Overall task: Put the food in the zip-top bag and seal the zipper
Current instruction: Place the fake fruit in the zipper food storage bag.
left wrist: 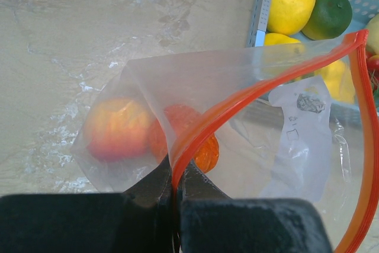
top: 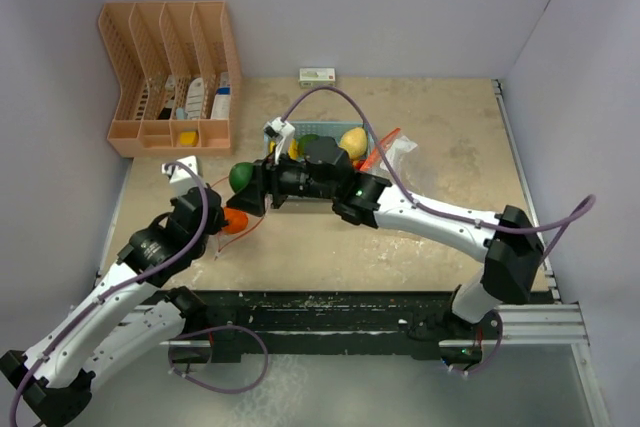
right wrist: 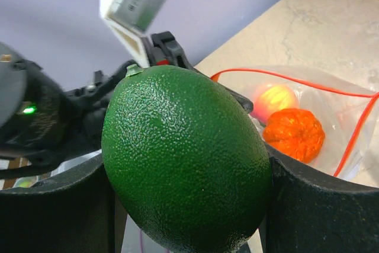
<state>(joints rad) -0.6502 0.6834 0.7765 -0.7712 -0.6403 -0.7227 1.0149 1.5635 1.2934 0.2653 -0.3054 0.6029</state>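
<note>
You have two fruits, a peachy one [left wrist: 115, 128] and an orange one [right wrist: 294, 134], in the bag [left wrist: 249, 87]; your left gripper [left wrist: 176, 177] pinches its open zipper rim [left wrist: 237, 100], your right gripper [right wrist: 188, 205] hugs a green fruit [right wrist: 183, 152] near the bag, and more food [left wrist: 290, 3] sits in the basket [left wrist: 261, 11].

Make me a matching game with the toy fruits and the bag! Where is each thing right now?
Things
1. green pebbly toy lime
2. orange ribbed toy tangerine
3. round yellow toy lemon
4. orange zipper edge of the clear plastic zip-top bag

Places
A. in the light-blue slotted plastic basket
B. pinched in the shut left gripper
C. inside the bag
D. held in the right gripper

Pairs: 1-D, 2-C, 3-A, 4-B
</note>
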